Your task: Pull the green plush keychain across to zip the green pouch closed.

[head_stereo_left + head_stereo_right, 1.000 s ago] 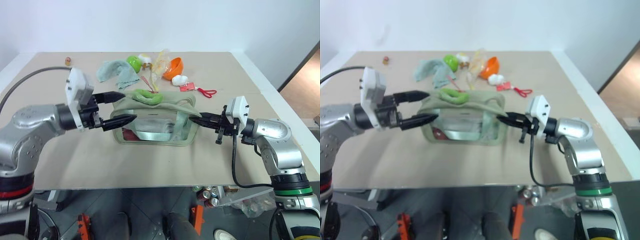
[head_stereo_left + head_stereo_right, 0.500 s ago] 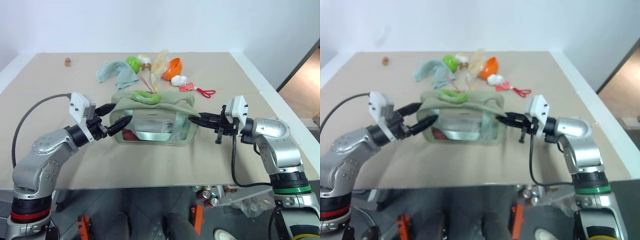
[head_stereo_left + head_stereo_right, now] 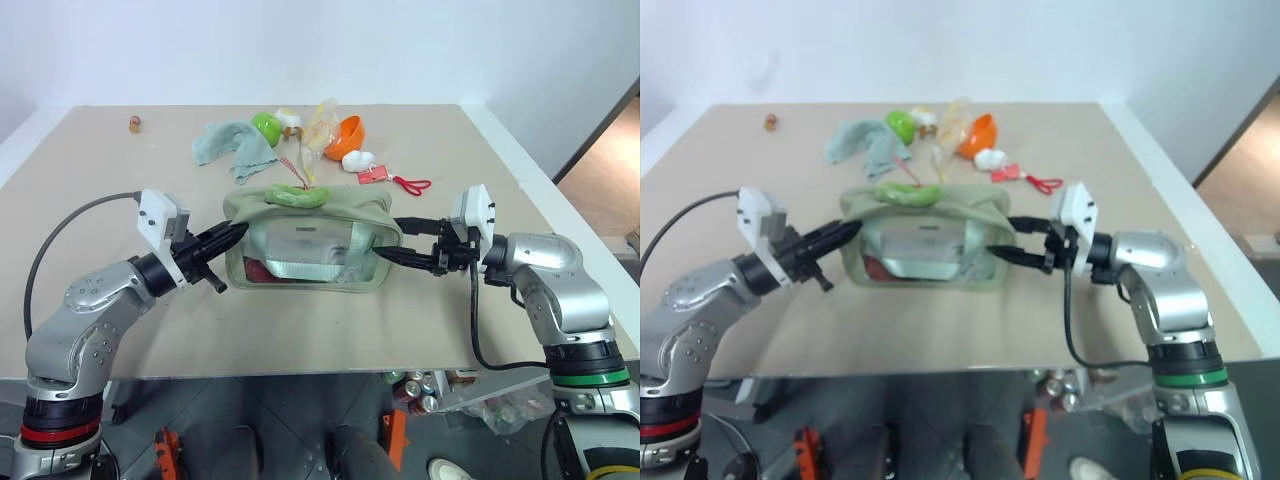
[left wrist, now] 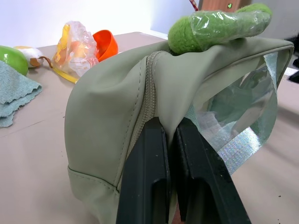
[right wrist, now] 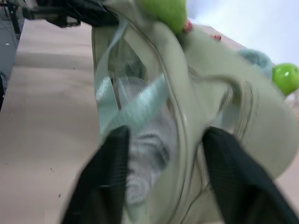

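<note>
In the left eye view, the green pouch [image 3: 308, 238] sits mid-desk [image 3: 300, 320], with the green plush keychain [image 3: 296, 195] lying on its top, toward the 12 o'clock edge. The left tool [image 3: 228, 237] comes in from 9 o'clock and is clenched on the pouch's end fabric. The right tool [image 3: 394, 240] reaches in from 3 o'clock with its fingers parted, one above and one below the pouch's other end; whether they touch the fabric is unclear. Toward 12 o'clock from the pouch lie a teal rag [image 3: 232, 142], a glossy green ball [image 3: 266, 125], an orange bowl [image 3: 347, 134] and a red tag [image 3: 385, 176]. In the right eye view, the layout reads the same, the pouch between both tools. In the left wrist view, the two black fingers [image 4: 145, 182] are pressed together, pinching the pouch's end seam beside the zipper track [image 4: 145, 100], and the keychain rests on the pouch's top beyond them. In the right wrist view, the fingers [image 5: 108, 173] stand spread, straddling the pouch's end and clear window side.
</note>
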Robot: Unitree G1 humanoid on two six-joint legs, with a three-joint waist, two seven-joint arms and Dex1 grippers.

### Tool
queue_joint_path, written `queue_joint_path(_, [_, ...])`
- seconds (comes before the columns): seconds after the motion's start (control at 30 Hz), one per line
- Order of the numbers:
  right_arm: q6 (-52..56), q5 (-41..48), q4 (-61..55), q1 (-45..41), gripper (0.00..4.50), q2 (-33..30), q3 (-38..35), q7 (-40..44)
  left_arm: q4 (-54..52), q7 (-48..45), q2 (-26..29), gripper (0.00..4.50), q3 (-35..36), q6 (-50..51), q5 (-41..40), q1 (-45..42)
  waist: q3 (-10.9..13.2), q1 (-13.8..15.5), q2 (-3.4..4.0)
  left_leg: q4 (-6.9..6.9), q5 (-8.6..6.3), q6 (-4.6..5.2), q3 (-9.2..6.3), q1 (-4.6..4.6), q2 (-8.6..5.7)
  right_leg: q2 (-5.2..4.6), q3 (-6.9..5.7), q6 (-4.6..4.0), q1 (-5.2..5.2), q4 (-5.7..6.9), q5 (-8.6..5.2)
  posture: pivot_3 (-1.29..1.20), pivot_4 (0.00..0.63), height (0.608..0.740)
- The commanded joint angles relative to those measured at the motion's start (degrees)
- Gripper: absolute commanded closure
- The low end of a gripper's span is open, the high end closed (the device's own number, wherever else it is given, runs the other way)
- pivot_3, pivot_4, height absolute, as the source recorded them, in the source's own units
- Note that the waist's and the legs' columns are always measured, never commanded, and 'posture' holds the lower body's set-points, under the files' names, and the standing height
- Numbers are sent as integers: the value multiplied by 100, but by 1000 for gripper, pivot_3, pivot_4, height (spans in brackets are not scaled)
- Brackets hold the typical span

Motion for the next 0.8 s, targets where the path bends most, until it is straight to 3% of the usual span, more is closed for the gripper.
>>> queue_joint_path(0.03, [134, 37, -553, -613, 683, -141, -98, -129, -31, -69, 83, 4500, -65, -90, 19, -92, 0, 0, 0, 0, 0, 0, 0, 0, 0, 0, 0, 0, 0, 0, 0, 0, 150, 740])
queue_joint_path(0.1, [182, -12, -701, -974, 21, 21, 27, -301, -15, -76, 80, 4500, -107, -87, 27, -125, 0, 0, 0, 0, 0, 0, 0, 0, 0, 0, -1, 0, -1, 0, 0, 0, 150, 740])
queue_joint_path(0.37, [-146, -547, -375, -1612, 21, 1081, 870, -675, 64, -74, 56, 4500, -223, -150, 67, -216, -1, 19, -1, -1, 0, 0, -3, -9, -2, -5, -5, 1, -4, -2, -2, 0, 150, 740])
queue_joint_path(0.57, [-429, -832, 230, -1794, 21, 1462, 1055, -721, 47, -35, 14, 4500, -268, -163, 77, -234, -1, 28, -1, 0, 0, 0, -4, -14, -7, -10, -6, 3, -5, -4, 0, 0, 150, 740])
queue_joint_path(0.67, [-447, -900, 438, -1831, 747, 1508, 1034, -726, -3, -17, -14, 4500, -282, -162, 89, -183, -1, 29, -2, -1, 0, 0, -6, -13, -4, -8, -9, 1, -6, -4, 0, 0, 150, 740])
queue_joint_path(0.8, [-446, -930, 578, -1807, 2138, 1464, 991, -665, 8, 11, -24, 4500, -267, -159, 89, -187, -1, 28, -1, -1, 0, 0, -6, -13, -5, -8, -9, 1, -6, -4, 0, 0, 150, 740])
